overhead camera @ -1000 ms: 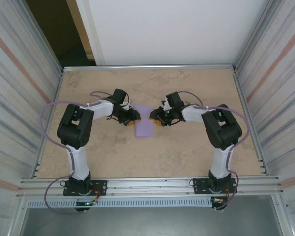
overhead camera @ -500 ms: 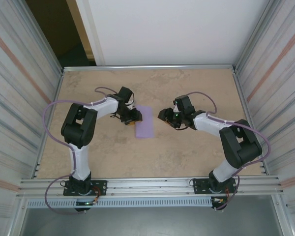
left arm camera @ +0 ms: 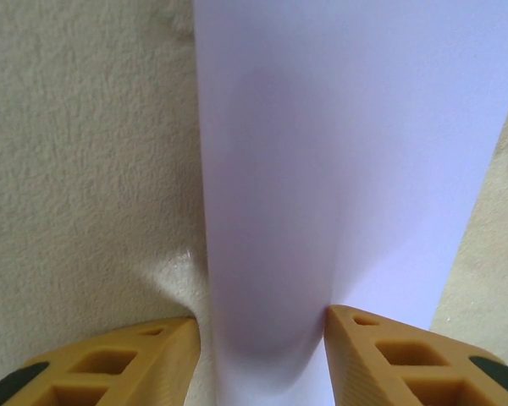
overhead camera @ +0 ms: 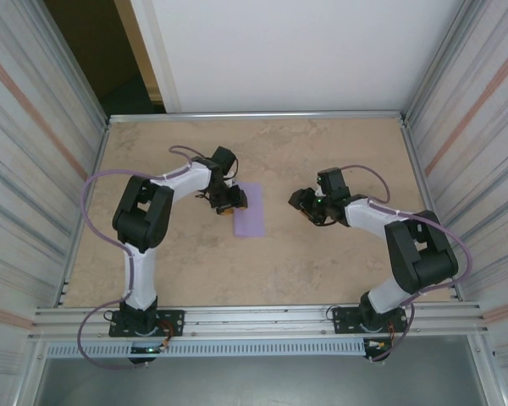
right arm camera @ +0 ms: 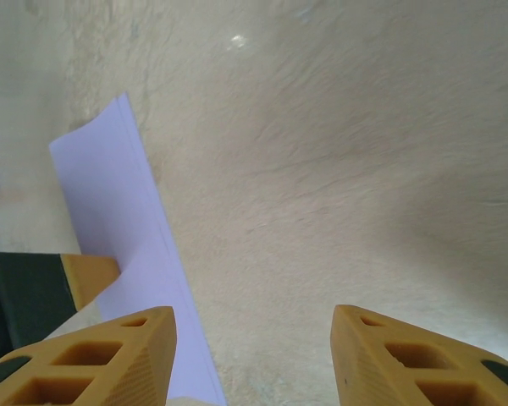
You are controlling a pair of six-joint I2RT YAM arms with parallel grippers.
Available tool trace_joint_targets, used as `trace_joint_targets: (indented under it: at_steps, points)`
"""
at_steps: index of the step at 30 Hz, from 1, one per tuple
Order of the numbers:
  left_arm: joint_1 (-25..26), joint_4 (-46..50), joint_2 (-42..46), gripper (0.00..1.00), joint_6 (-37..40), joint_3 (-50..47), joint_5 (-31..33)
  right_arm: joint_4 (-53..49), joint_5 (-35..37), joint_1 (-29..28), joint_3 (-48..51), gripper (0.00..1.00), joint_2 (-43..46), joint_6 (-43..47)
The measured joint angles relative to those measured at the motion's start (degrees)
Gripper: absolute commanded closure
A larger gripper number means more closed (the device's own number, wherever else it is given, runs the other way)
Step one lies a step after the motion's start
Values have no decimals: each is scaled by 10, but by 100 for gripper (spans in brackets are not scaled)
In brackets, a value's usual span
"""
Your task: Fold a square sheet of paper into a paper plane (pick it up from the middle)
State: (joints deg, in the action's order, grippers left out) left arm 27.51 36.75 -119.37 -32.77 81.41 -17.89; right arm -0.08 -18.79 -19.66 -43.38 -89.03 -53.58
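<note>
The lavender sheet of paper (overhead camera: 251, 211) lies on the table as a narrow upright rectangle, folded double. My left gripper (overhead camera: 234, 201) is at its left edge. In the left wrist view the paper (left arm camera: 339, 152) runs between the spread yellow fingers of the left gripper (left arm camera: 262, 326), bowed up slightly; the right finger (left arm camera: 389, 355) rests over it, and the jaws are open. My right gripper (overhead camera: 303, 203) hovers open to the right of the sheet with bare table between the fingers of the right gripper (right arm camera: 252, 326), and the paper (right arm camera: 118, 220) lies to its left. A paper plane is out of view.
The beige table (overhead camera: 322, 262) is ringed by a metal rail (overhead camera: 254, 115) and corrugated side walls. Both arm bases stand at the near edge. Bare tabletop lies behind the sheet and in front of it.
My right gripper has let go and drawn away to the right of the paper. The sheet's far end is still bowed up slightly. The left gripper's jaws have widened while staying at the paper's left edge.
</note>
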Motion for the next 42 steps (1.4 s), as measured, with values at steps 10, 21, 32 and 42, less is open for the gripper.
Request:
trace_joint_targets:
  at_steps: [10,21,32,42]
  points:
    - [2,11,-7,50,0,5,2,-16,11,64,28,49,44,8]
    - [4,16,-11,49,0,10,5,-19,12,70,28,49,48,17]
    - [7,26,-16,48,0,20,11,-19,10,70,28,49,48,18]
    - [7,28,-17,47,0,22,12,-17,8,70,28,49,47,20]
